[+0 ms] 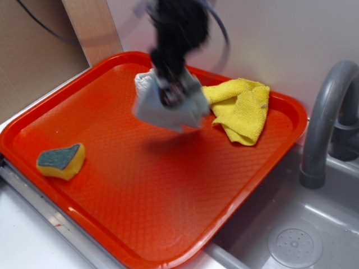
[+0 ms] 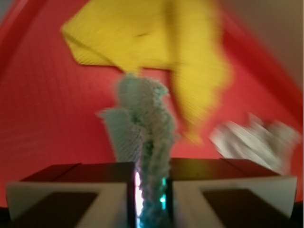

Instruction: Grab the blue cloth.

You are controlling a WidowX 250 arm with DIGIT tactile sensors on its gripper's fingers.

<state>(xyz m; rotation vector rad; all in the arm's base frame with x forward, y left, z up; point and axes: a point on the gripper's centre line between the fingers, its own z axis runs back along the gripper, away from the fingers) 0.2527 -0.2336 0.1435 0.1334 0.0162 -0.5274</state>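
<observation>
The blue cloth [image 1: 154,112] is a pale grey-blue fuzzy bundle hanging in the air over the back of the red tray [image 1: 168,213], casting a shadow on it. My gripper [image 1: 173,94] comes down from above and is shut on the cloth's top. In the wrist view the cloth [image 2: 142,118] is pinched between the two jaws of the gripper [image 2: 151,190] and dangles away from them. Both views are blurred by motion.
A larger yellow cloth [image 1: 241,109] lies at the tray's back right, also visible as the yellow cloth [image 2: 156,42]. A white wad [image 2: 251,140] sits on the tray. A yellow-green sponge [image 1: 60,161] lies at the left. A grey tap [image 1: 328,112] and sink [image 1: 291,238] stand to the right.
</observation>
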